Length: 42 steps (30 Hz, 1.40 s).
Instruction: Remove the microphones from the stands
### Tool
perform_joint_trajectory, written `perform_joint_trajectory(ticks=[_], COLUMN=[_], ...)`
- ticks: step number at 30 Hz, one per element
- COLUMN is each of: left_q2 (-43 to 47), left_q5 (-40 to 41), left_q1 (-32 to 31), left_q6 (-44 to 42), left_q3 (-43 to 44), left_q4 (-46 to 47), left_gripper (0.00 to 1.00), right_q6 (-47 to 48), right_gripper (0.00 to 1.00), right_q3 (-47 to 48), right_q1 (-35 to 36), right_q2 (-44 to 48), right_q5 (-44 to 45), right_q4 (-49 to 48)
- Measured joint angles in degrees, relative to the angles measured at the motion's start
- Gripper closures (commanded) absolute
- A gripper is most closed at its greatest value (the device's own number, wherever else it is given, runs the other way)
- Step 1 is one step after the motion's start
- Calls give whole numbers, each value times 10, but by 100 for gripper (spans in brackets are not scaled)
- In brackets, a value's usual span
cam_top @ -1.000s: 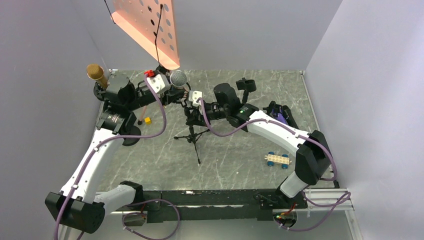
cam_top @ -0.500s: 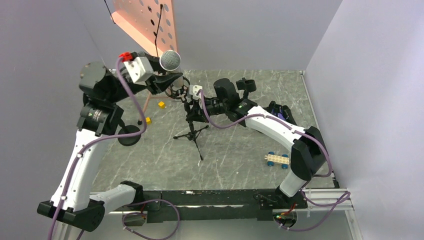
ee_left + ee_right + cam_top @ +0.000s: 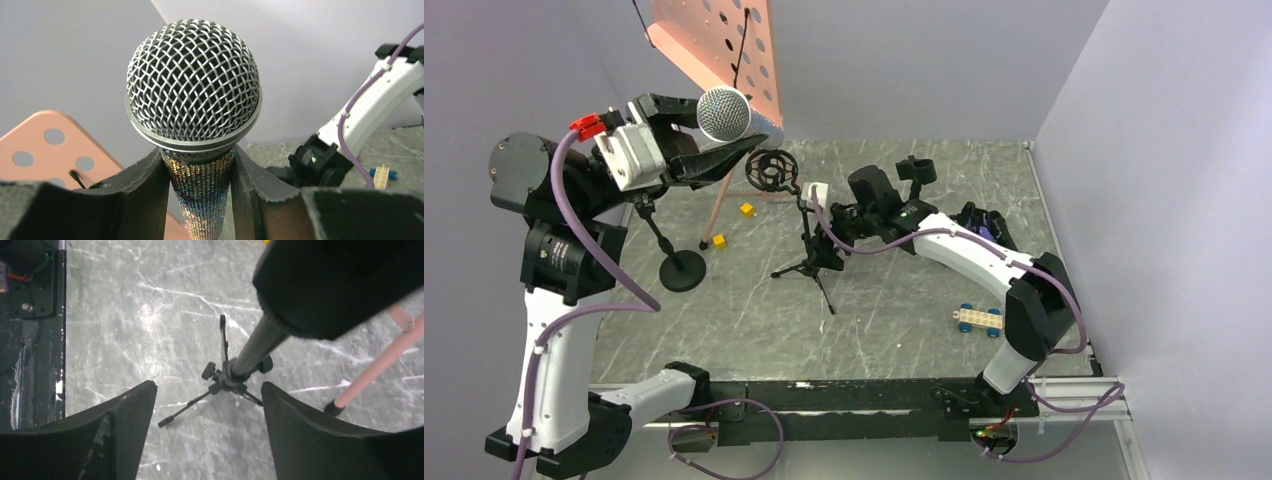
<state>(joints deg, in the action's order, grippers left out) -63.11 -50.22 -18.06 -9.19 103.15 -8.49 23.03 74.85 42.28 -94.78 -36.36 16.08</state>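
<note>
Grasping the microphone point(image 3: 194, 85) by its glittery handle in the clenched left gripper point(image 3: 199, 195), mesh head upright just above the fingers point(image 3: 148, 192). Held high over the worktop point(image 3: 904, 300), apart from the tripod stand point(image 3: 809, 240). Released at the right gripper point(image 3: 205, 392), jaws spread wide beside the stand's pole, gripping nothing

Desk top point(image 3: 904, 320): grey-green stone-look sheet with pale veins and scuffs, and a soft glare patch near its middle in the right wrist view; a black rail point(image 3: 854, 395) runs along the near edge. Three plain matte walls close it in: left wall point(image 3: 514, 90) the greyer and dimmer, back wall point(image 3: 904, 70) and right wall point(image 3: 1164, 200) a paler lavender, light even and diffuse. A salmon perforated panel point(image 3: 709, 55) tilts over the back left corner, with a pink pole point(image 3: 715, 215) slanting down from it to the desk
</note>
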Motion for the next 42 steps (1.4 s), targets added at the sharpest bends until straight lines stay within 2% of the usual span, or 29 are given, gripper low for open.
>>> perform_joint_trajectory(ticks=[6, 12, 18, 22, 28, 33, 34, 38, 39, 40, 41, 42], left_q2=[28, 57, 49, 27, 2, -16, -19, -23, -23, -23, -22, -22], left_q5=[5, 15, 16, 14, 9, 6, 6, 6, 6, 9, 12, 16], left_q1=[0, 0, 1, 1, 1, 1, 1, 1, 1, 1, 2, 3], left_q6=[-49, -51, 6, 61, 123, 162, 167, 186, 188, 197, 208, 220], left_q3=[-36, -122, -177, -178, -178, -178, -178, -178, -178, -177, -177, -177], left_q4=[-69, -97, -75, -34, 19, 40, 41, 45, 46, 52, 56, 57], left_gripper=[100, 100, 100, 100, 100, 100, 100, 100, 95, 68, 48, 34], right_q6=[-1, -24, -58, -100, -190, -245, -252, -271, -273, -268, -258, -251], right_gripper=[12, 8, 7, 7, 10, 22, 27, 62, 75, 85, 91, 96], right_q3=[35, 124, 207, 250, 265, 285, 292, 312, 315, 317, 317, 317], right_q1=[-23, -54, -45, -39, -34, -20, -16, -7, -6, -5, -3, -2], right_q2=[37, 99, 144, 122, 63, 20, 14, 5, 5, 6, 6, 6], right_q5=[25, 21, -12, -38, -73, -82, -86, -95, -97, -103, -110, -113], right_q4=[92, 164, 159, 130, 67, 31, 26, 5, 0, -4, -9, -12])
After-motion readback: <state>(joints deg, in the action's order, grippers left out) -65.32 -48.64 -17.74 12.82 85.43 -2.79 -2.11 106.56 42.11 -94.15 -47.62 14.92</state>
